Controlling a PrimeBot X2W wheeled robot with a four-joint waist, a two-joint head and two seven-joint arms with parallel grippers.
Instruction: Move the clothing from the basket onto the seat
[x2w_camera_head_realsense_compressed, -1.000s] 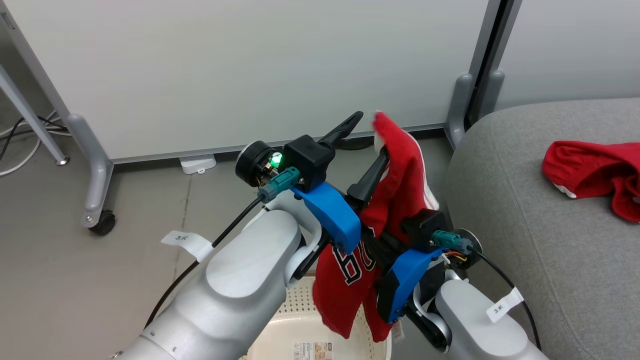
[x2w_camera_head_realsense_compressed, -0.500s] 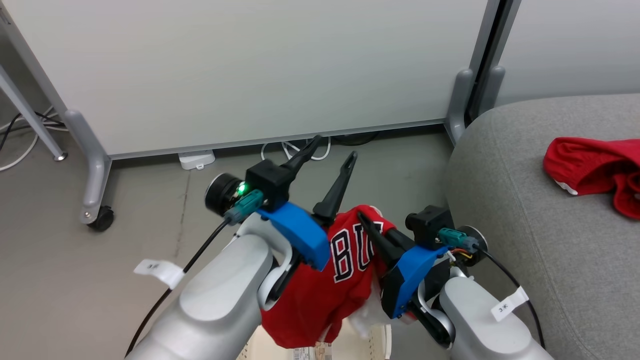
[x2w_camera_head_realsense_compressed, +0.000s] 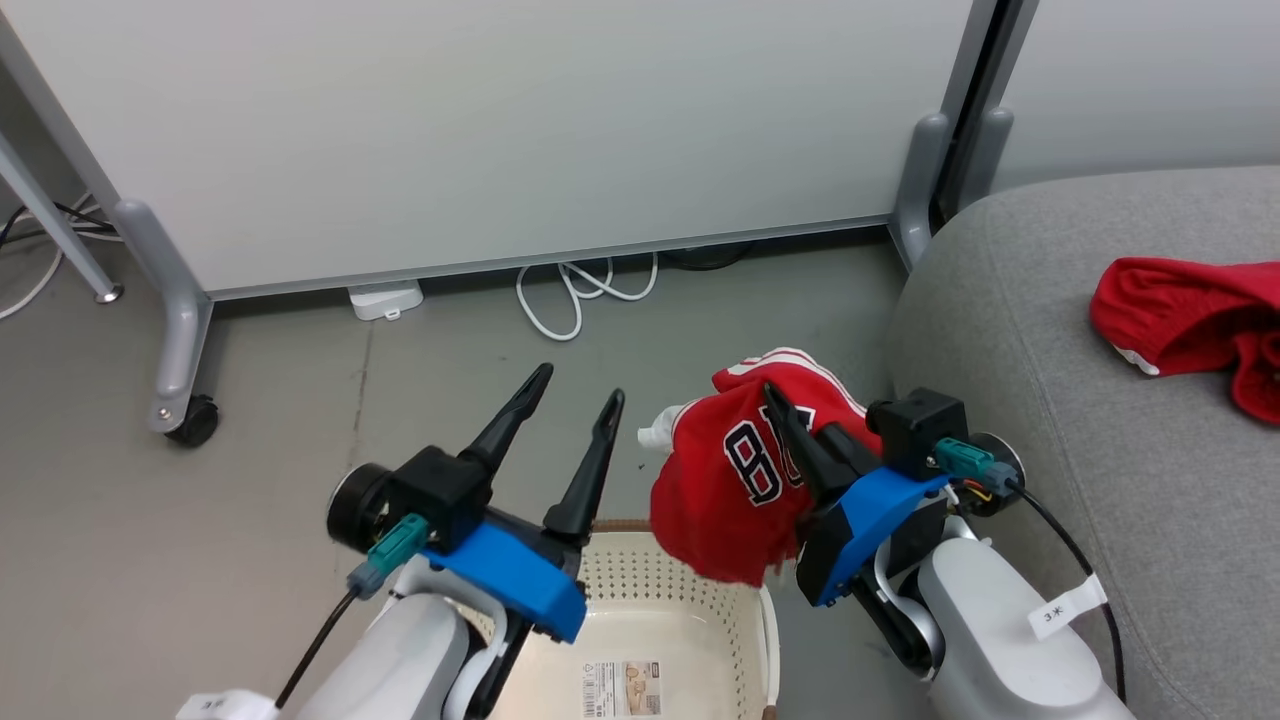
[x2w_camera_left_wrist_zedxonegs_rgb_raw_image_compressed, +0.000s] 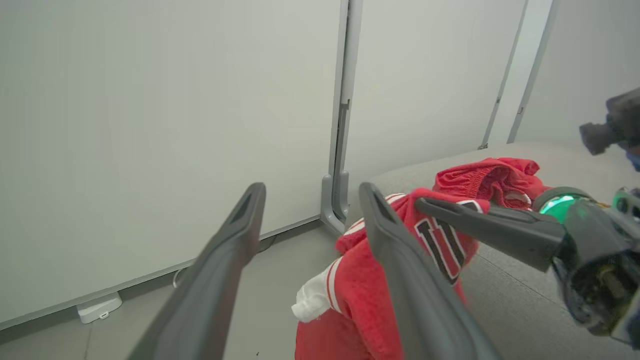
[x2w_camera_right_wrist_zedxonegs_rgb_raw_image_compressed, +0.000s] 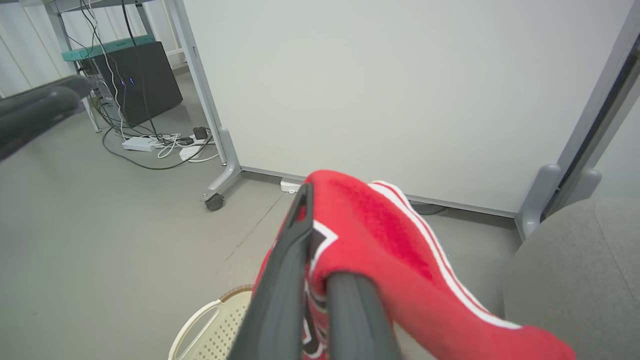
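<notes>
My right gripper (x2w_camera_head_realsense_compressed: 775, 395) is shut on the red jersey (x2w_camera_head_realsense_compressed: 735, 470), which hangs bunched above the basket's right end, close to the seat (x2w_camera_head_realsense_compressed: 1010, 400). From the right wrist, the jersey (x2w_camera_right_wrist_zedxonegs_rgb_raw_image_compressed: 395, 235) drapes over my shut right gripper (x2w_camera_right_wrist_zedxonegs_rgb_raw_image_compressed: 316, 250). My left gripper (x2w_camera_head_realsense_compressed: 578, 386) stands open with nothing in it, left of the jersey and over the basket's (x2w_camera_head_realsense_compressed: 690, 585) far rim. The left wrist view shows the left gripper (x2w_camera_left_wrist_zedxonegs_rgb_raw_image_compressed: 312, 189) open, the jersey (x2w_camera_left_wrist_zedxonegs_rgb_raw_image_compressed: 360, 295) beyond its right finger, and the right gripper (x2w_camera_left_wrist_zedxonegs_rgb_raw_image_compressed: 430, 204) on it. Red shorts (x2w_camera_head_realsense_compressed: 1180, 315) lie on the seat.
A white partition panel (x2w_camera_head_realsense_compressed: 500, 130) on castor feet (x2w_camera_head_realsense_compressed: 190, 420) stands behind, and a white cable (x2w_camera_head_realsense_compressed: 575, 295) loops on the grey floor below it. More cables and a dark case (x2w_camera_right_wrist_zedxonegs_rgb_raw_image_compressed: 137, 80) lie to the far left. The basket (x2w_camera_right_wrist_zedxonegs_rgb_raw_image_compressed: 220, 325) holds a paper label (x2w_camera_head_realsense_compressed: 625, 700).
My open left arm has drawn back and down to the left, clear of the jersey. The right gripper has kept hold and carried the jersey right, towards the seat.
</notes>
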